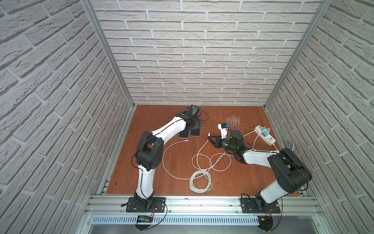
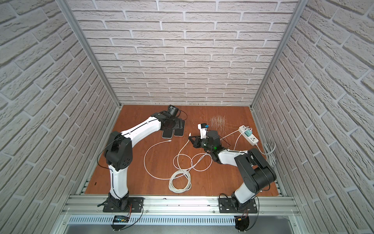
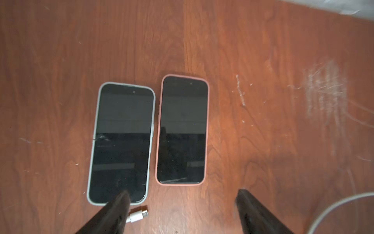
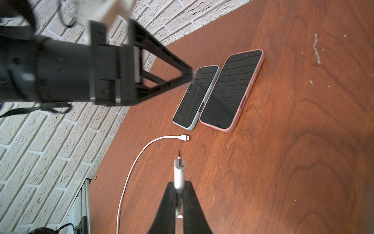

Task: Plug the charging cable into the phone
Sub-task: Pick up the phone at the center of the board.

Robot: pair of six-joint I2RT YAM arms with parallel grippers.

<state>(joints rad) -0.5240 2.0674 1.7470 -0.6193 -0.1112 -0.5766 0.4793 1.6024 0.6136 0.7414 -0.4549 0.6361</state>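
The right gripper is clamped on a white charging plug. The plug's metal tip sticks out past the fingertips, pointing toward the near ends of the phones, with bare worktop between. The left gripper hangs spread wide above those near ends, holding nothing. Two phones lie flat, screens up, long axes parallel and almost touching: a green-cased phone and a pink-cased phone. Both are well clear of the worktop's side edges. A second plug lies loose just beside the green-cased phone's bottom edge, which makes two plugs.
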